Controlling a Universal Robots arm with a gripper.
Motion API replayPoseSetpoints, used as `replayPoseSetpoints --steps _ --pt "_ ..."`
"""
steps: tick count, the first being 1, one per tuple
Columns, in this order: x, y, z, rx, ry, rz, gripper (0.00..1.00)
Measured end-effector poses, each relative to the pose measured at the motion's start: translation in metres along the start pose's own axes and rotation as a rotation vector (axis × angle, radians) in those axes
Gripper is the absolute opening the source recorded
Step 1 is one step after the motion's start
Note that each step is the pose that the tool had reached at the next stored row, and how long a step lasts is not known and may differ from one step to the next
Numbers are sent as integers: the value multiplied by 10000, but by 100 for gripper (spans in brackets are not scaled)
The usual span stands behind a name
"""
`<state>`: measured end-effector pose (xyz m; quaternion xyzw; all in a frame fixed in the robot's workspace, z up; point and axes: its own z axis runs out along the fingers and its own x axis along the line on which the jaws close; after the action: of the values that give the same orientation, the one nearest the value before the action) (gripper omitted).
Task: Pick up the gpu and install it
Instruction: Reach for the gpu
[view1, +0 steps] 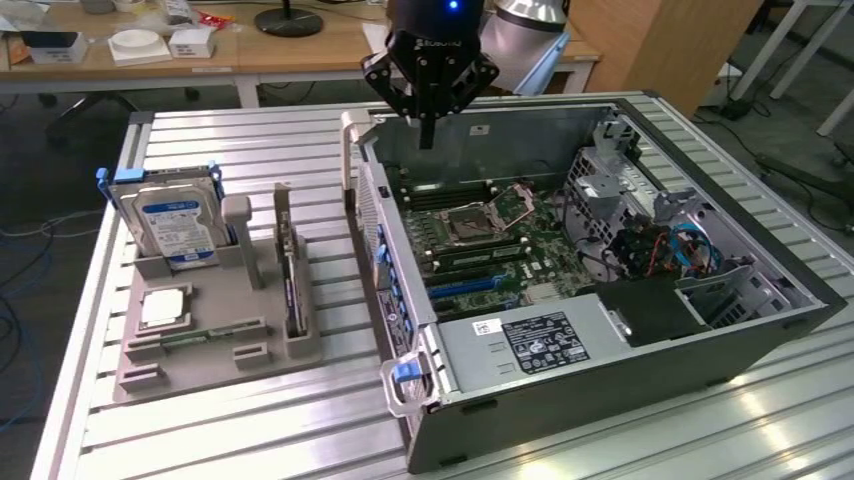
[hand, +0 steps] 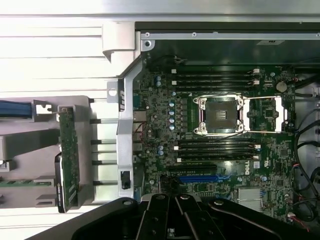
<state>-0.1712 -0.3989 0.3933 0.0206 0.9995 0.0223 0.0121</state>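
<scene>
Beside the case (view1: 627, 390), the gpu (view1: 292, 285) stands on edge, lengthwise parallel to it; the gripper (view1: 427, 138) hangs closed, empty.

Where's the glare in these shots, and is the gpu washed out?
Wrist view: the table blows out to white beside the computer case; the gpu isn't washed out. Exterior view: small bright reflections on the table toward the exterior view's right.
</scene>
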Motion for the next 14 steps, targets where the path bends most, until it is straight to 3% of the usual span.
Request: replayPoseSetpoints --steps 14 --pt "202 -8 -5 0 0 0 10"
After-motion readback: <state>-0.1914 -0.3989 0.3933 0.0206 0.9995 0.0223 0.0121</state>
